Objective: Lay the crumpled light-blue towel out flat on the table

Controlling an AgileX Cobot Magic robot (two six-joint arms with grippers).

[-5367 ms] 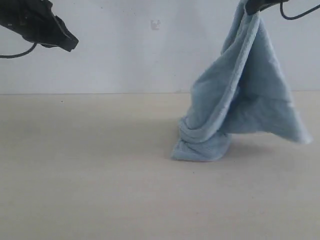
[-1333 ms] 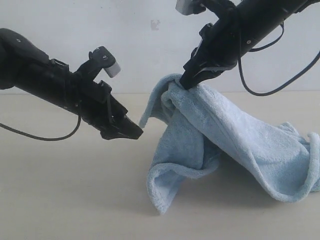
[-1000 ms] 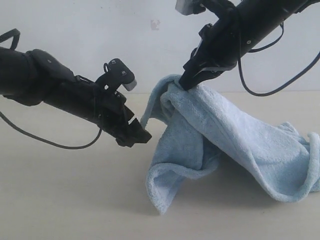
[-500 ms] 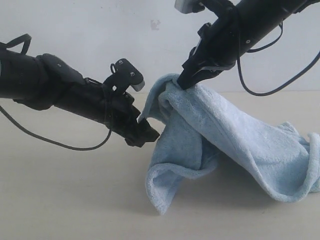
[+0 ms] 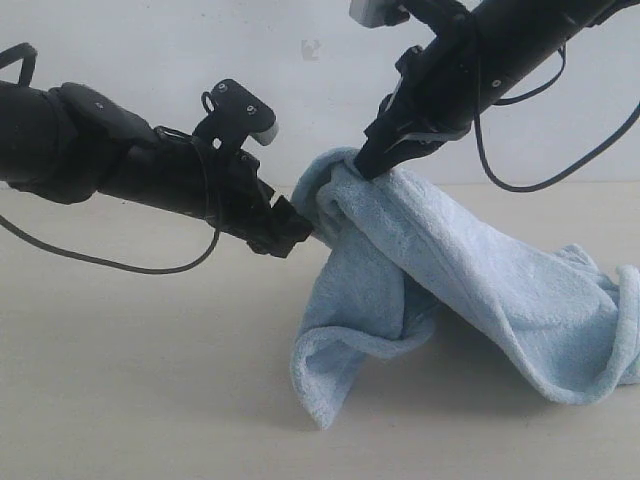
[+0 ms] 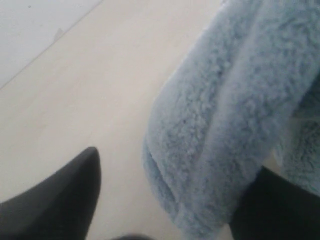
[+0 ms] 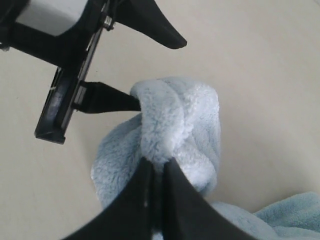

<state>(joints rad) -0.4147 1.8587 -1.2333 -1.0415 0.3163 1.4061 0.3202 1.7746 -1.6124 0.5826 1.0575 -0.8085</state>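
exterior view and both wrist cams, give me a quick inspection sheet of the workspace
surface: table, pale beige, bare apart from the cloth
job's things: towel, light blue and crumpled; one bunch lifted, the rest draped down onto the table
clutter: nothing seen
grippers: right gripper pinched shut on the lifted bunch; left gripper open, with a hanging fold between its fingers
cables: black cables hang in loops below both arms, above the table
surroundings: plain pale wall with one small mark; nothing else seen
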